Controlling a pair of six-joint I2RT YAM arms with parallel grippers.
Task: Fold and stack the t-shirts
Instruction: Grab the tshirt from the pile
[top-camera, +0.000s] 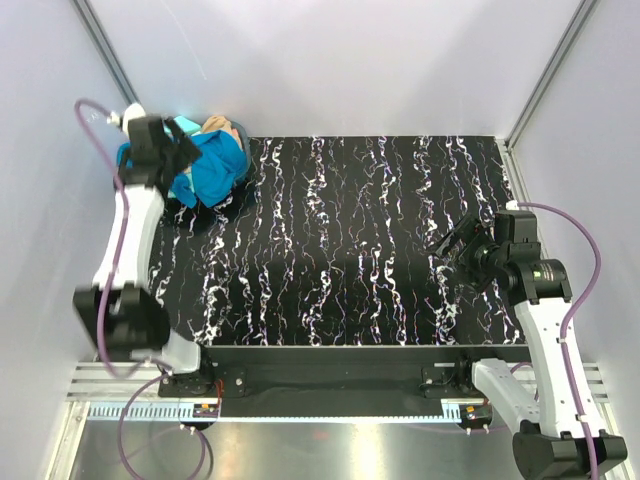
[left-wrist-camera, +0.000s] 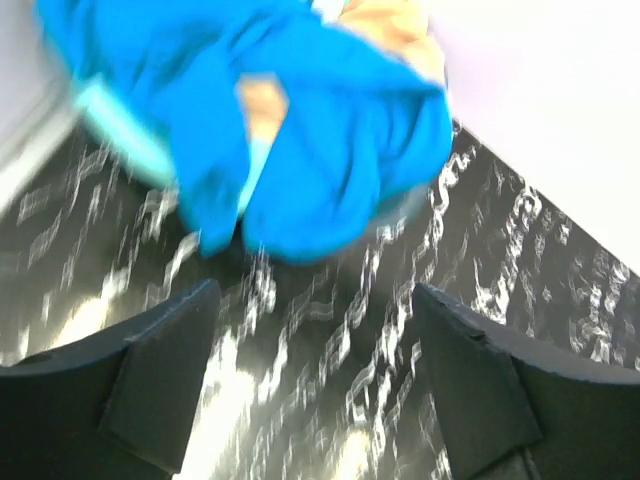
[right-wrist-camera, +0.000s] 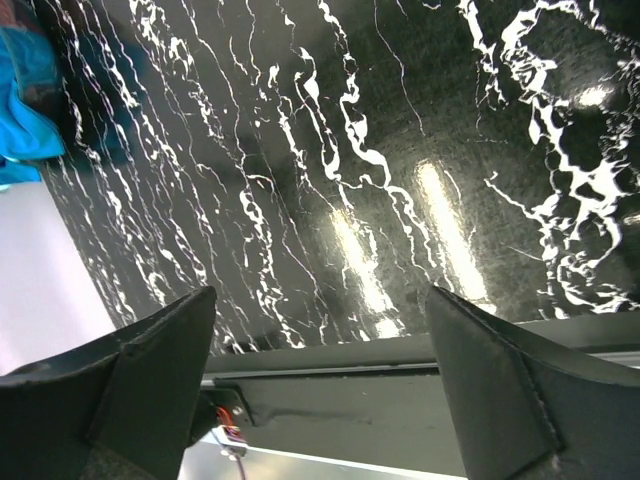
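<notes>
The t-shirts lie in a crumpled heap at the table's far left corner. A bright blue one (top-camera: 212, 165) is on top, a tan one (top-camera: 217, 124) shows behind it, and a mint edge (left-wrist-camera: 125, 130) peeks out in the left wrist view. My left gripper (top-camera: 185, 148) hovers open at the heap's left side. In its own view the blue shirt (left-wrist-camera: 330, 150) sits just beyond the empty, open fingers (left-wrist-camera: 315, 350). My right gripper (top-camera: 455, 245) stands open and empty over the table's right side, far from the heap. The blue cloth (right-wrist-camera: 25, 110) shows only at the right wrist view's far left edge.
The black marbled table (top-camera: 350, 250) is boxed in by white walls at the back and on both sides. A dark rail (top-camera: 350, 355) runs along its near edge, with both arm bases mounted below it.
</notes>
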